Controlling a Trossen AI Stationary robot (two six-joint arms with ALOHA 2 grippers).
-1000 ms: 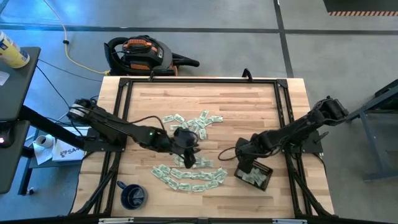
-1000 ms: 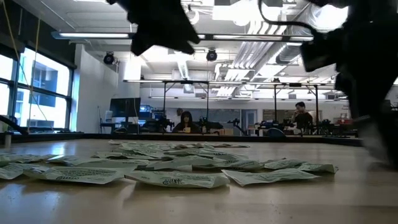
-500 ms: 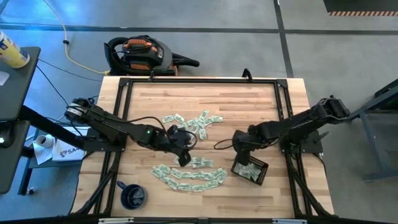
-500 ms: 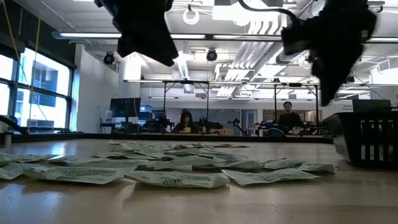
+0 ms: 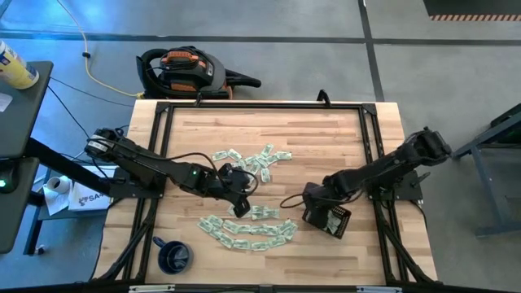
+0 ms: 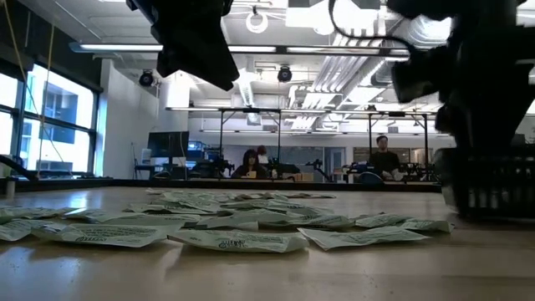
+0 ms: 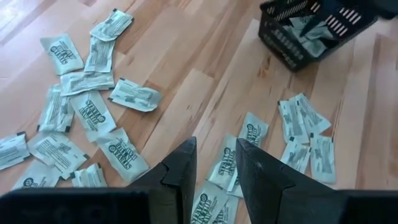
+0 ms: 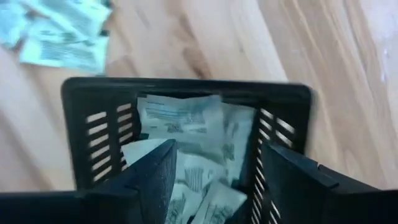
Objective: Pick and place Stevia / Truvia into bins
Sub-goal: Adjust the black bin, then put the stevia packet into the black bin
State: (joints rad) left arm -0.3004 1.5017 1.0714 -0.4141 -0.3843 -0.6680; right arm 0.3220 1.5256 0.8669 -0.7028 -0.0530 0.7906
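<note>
Many pale green and white Stevia sachets [image 5: 248, 232] lie flat on the wooden table in a near curved row and a far cluster [image 5: 254, 159]. My left gripper [image 5: 239, 205] hangs open well above the near row, nothing between its fingers [image 7: 216, 168]. The black slotted bin [image 5: 342, 221] stands right of the sachets with several sachets [image 8: 186, 134] inside. My right gripper [image 5: 314, 207] is open over the bin's left part; in the right wrist view one finger [image 8: 149, 180] is over the bin's inside and the other [image 8: 292, 180] over its side wall. My right gripper comes at the bin from above, pointing steeply down, its fingers on either side of one side wall [image 8: 273, 124]. Whether a finger touches the wall or the sachets inside, I cannot tell. The bin rests on the table.
A dark blue mug [image 5: 173, 256] stands at the near left corner. Black frame rails [image 5: 163, 155] run along the table's left, right and far sides. Bare wood lies between the sachets and the far rail. A vacuum [image 5: 183, 69] sits beyond the far edge. People [image 6: 251, 163] sit in the room behind.
My right gripper rose off the bin and swung toward the far edge, then came back down over the bin. The bin has slid a little toward the table's left and far side and turned slightly. My left gripper has tipped a little, staying over the near sachets.
</note>
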